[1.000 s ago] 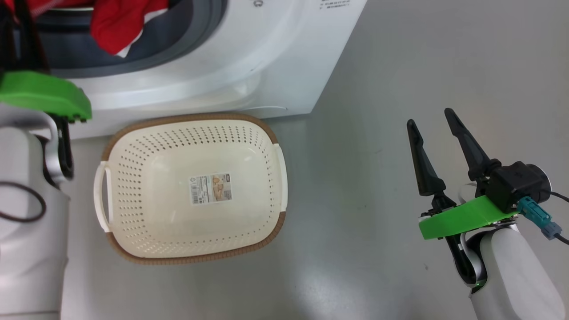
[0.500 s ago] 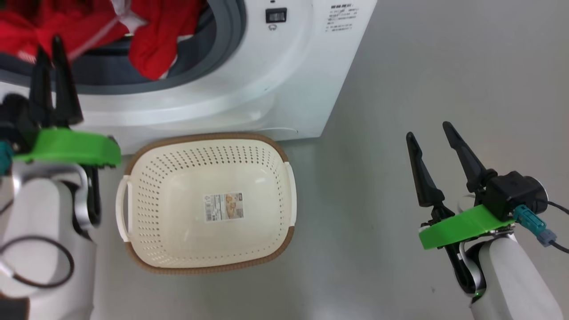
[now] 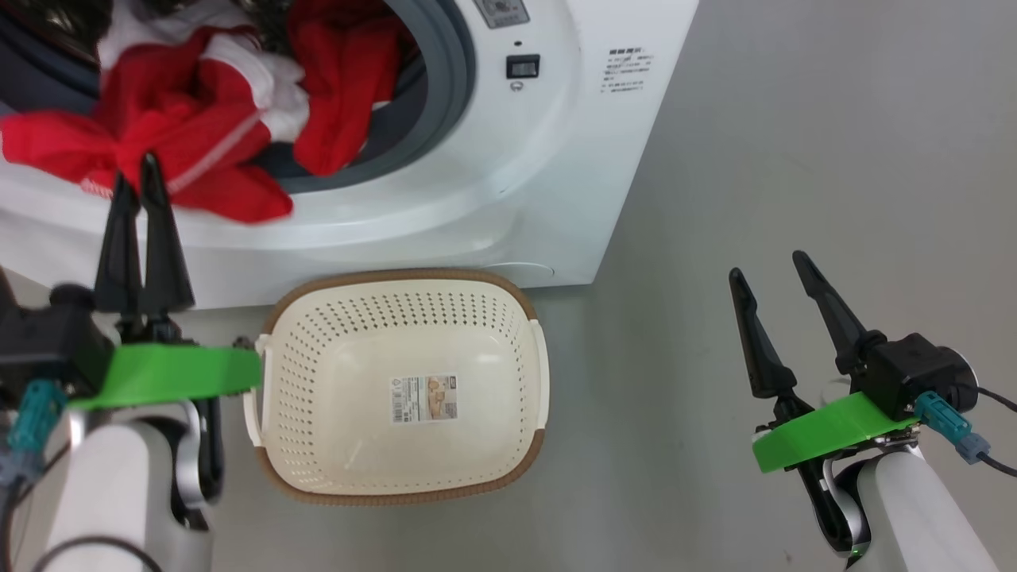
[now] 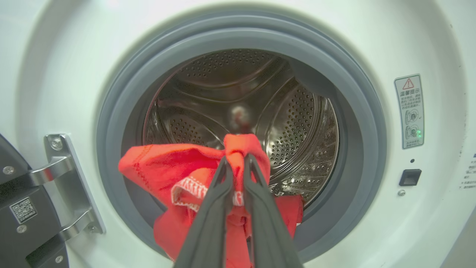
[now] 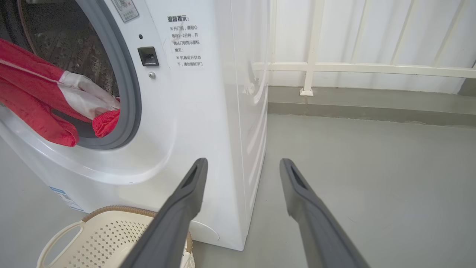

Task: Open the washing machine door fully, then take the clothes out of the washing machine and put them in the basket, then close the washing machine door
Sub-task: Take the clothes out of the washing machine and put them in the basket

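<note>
The left fingers (image 4: 215, 208) are clenched on a fold of the clothes (image 4: 163, 171), right at the mouth of the washing machine (image 4: 427, 37). The clothes are bright red, soft and crumpled, with white stitching along one hem (in the head view some white parts lie among the red). The pinched fold stands between the two fingertips. The rest hangs below them and to their left, over the grey seal (image 4: 119, 93). Behind the tips is the steel drum (image 4: 297, 123).

A dark edge of the washing machine door (image 4: 22, 223) shows by the metal hinge (image 4: 63, 167), far to the left of these fingers.

The right fingers (image 3: 759, 349) are released, wide apart, with nothing between them, above the floor (image 3: 675, 199).

The basket (image 3: 397, 276), cream with a brown rim, stands on the floor between the two pairs of fingers, just beside the left pair. Its paper label (image 3: 423, 398) shows on the bottom.
</note>
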You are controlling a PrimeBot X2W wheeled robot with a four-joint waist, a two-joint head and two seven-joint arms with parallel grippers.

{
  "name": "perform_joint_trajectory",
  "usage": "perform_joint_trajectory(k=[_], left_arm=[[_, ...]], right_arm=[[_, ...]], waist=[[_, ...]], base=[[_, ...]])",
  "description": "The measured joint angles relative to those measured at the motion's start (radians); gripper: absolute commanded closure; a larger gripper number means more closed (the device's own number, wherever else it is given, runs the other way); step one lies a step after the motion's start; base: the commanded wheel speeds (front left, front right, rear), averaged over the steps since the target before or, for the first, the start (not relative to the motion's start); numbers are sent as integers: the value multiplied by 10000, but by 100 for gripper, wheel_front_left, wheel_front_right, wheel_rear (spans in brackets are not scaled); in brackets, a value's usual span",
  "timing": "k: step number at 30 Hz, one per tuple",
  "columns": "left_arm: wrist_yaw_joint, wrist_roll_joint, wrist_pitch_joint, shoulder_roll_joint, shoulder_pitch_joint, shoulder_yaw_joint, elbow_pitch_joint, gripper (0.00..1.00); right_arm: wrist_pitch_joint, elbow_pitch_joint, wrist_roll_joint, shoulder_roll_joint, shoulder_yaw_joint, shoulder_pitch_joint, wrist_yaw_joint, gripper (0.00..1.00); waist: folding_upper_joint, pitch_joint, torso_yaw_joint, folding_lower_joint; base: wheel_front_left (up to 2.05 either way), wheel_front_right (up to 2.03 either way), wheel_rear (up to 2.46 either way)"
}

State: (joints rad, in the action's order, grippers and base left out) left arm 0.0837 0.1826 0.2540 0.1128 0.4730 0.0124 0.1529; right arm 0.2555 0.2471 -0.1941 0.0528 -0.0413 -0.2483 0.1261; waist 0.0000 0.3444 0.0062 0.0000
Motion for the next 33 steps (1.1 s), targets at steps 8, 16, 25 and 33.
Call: perform_joint_trajectory(k=[8, 16, 25, 33], left_arm=[[203, 0, -205, -40, -1138, -104, -1290, 100], [403, -2, -522, -56, -1790, -192, -2637, 100], [407, 42, -771, -132, -2239, -424, -3244, 100], [188, 846, -775, -418, -2204, -683, -1530, 100]], right_arm=[[0, 58, 0, 0, 0, 43, 0, 0], [0, 54, 0, -2, -12, 241, 0, 0], [0, 38, 0, -2, -27, 244, -2, 0], [0, 38, 0, -2, -86, 238, 0, 0]], waist=[[0, -349, 190, 0], [0, -477, 176, 0], [0, -440, 22, 1], [0, -105, -99, 0]], base=[[0, 0, 0], [0, 0, 0], [0, 0, 0], [0, 0, 0]])
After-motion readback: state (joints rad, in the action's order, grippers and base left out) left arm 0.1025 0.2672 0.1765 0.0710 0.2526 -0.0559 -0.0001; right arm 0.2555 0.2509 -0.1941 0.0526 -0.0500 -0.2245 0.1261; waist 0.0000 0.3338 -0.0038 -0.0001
